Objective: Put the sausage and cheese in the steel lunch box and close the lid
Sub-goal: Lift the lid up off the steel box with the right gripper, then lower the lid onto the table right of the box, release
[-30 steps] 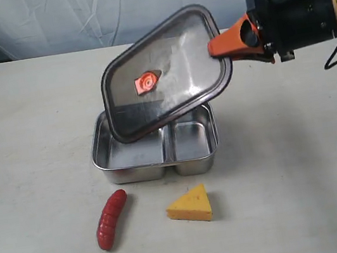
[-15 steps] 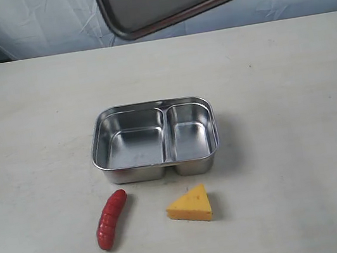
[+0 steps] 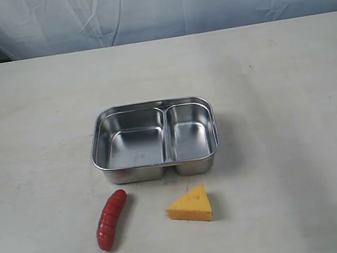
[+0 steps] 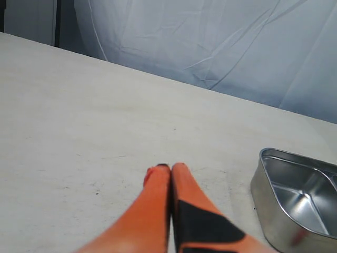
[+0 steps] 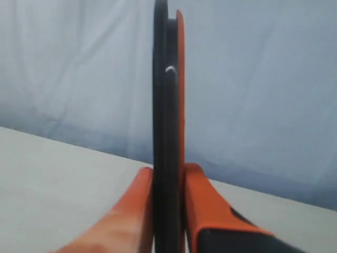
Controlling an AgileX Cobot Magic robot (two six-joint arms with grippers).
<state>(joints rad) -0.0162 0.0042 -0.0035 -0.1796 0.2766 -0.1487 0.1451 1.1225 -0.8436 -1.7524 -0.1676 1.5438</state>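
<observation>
lid [image 5: 164,132]: gripped edge-on between the fingers of the right gripper [image 5: 166,176], which is clamped on its rim; in the exterior view it sits high at the top right corner, well clear of the table [image 3: 287,146] and partly out of frame

left gripper [image 4: 165,174]: fingers pressed together, holding nothing, well above the table, out of the exterior view

steel lunch box: uncovered, both compartments bare

sausage [image 3: 111,219]: lies on the table in front of the larger compartment, apart from the box

cheese [image 3: 191,205]: lies on the table right of the sausage, not touching it

handling, as judged: the sausage looks light, rigid and glossy, and its round body may roll or slip; take it across the middle, where the ribs offer some bite. the cheese looks light and stiff; its sloping sides could squeeze it out of the pads, so take it by the two flat parallel faces. the lid is thin and stiff, and held at one edge it may pivot
</observation>
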